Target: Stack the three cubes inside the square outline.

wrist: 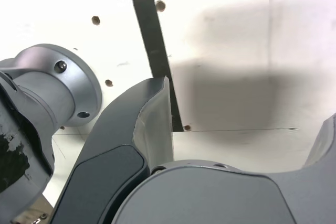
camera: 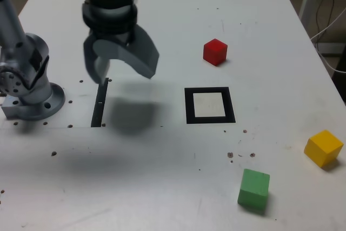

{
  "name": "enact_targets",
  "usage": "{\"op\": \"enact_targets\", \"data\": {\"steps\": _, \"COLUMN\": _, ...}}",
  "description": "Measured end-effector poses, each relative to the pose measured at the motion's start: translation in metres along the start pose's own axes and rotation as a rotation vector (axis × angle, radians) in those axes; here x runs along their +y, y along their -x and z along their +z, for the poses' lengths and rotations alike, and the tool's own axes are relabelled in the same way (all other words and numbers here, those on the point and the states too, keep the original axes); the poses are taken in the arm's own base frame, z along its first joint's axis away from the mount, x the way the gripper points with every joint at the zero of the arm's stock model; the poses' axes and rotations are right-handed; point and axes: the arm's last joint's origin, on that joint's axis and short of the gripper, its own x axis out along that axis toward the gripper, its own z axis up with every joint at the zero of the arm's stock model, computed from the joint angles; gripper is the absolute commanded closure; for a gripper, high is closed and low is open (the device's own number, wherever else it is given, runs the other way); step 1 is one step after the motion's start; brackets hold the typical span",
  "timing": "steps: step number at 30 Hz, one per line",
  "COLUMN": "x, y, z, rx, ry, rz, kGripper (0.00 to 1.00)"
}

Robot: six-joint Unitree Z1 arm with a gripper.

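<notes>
Gripper [camera: 123, 63] jaws spread wide, empty, above the black strip [camera: 99, 105] at the exterior view's left, near the arm base [camera: 32, 98]. Square outline [camera: 209, 105] mid-table, nothing inside. Red cube [camera: 215, 52] just beyond it, green cube [camera: 254, 189] near right, yellow cube [camera: 323, 147] far right, all apart on the white table [camera: 162, 177]

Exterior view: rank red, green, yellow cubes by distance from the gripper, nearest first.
Measured from the open gripper, at the exterior view's upper left:
1. Red cube, to the gripper's right, above the square outline.
2. Green cube, lower right, near the front edge.
3. Yellow cube, far right.
</notes>
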Motion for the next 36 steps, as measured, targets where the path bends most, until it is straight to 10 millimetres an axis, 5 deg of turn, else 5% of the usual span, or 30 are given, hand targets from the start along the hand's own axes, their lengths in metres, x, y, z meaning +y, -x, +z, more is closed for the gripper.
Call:
{"op": "enact_targets", "data": {"steps": 18, "x": 0.045, "y": 0.013, "z": 0.071, "rx": 0.009, "ry": -0.052, "rz": 0.010, "kGripper": 0.00}}
{"op": "enact_targets", "data": {"steps": 28, "x": 0.103, "y": 0.011, "z": 0.099, "rx": 0.005, "ry": -0.068, "rz": -0.002, "kGripper": 0.01}}
{"op": "enact_targets", "data": {"steps": 36, "x": 0.127, "y": 0.013, "z": 0.129, "rx": 0.010, "ry": -0.111, "rz": -0.010, "kGripper": 0.01}}
